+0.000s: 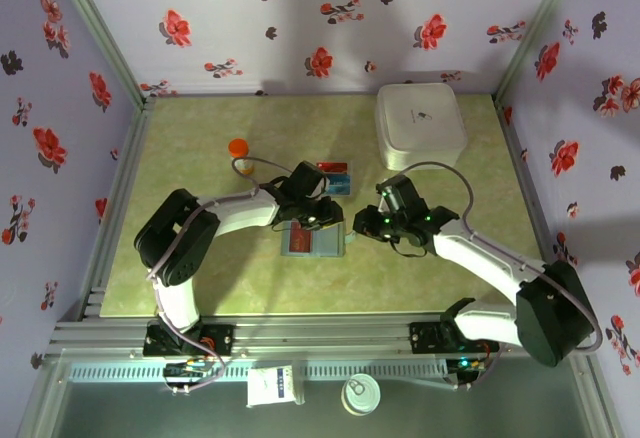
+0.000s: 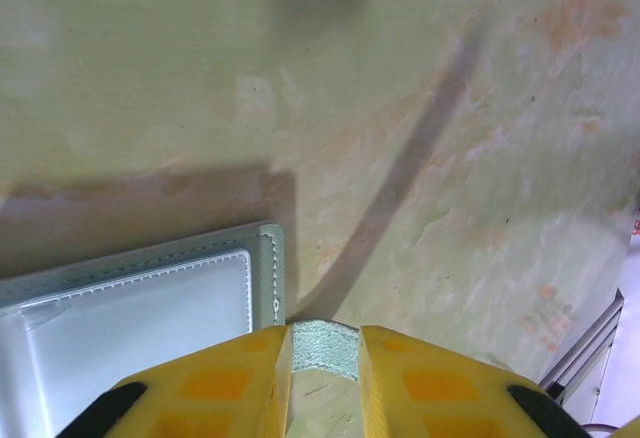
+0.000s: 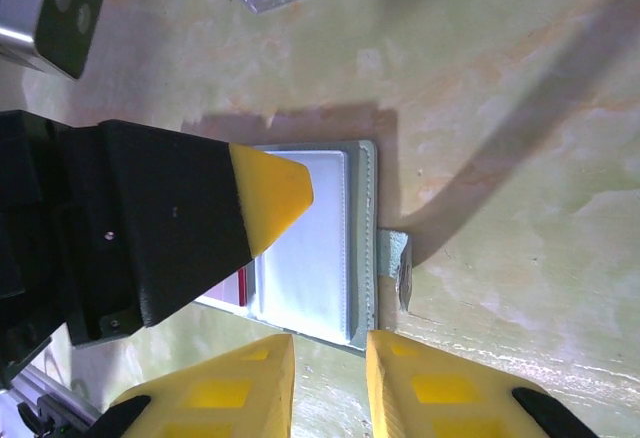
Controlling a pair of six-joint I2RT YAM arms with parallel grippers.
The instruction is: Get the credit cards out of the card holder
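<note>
Jaws on both sides stand narrowly parted, empty. My left gripper (image 2: 325, 343) hovers over the card holder (image 3: 320, 238), probably to pin it; its edge lies just ahead of my right gripper (image 3: 330, 343).

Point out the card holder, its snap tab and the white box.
card holder (image 3: 315, 233): right wrist view, on its clear window pocket.
snap tab (image 3: 392, 256): right wrist view, on the fabric flap sticking out from the holder's edge.
white box (image 1: 421, 118): top external view, on the middle of its lid.

Card holder (image 3: 312, 248): matt stitched fabric, glossy clear plastic window; table (image 2: 450, 108) matt.
</note>
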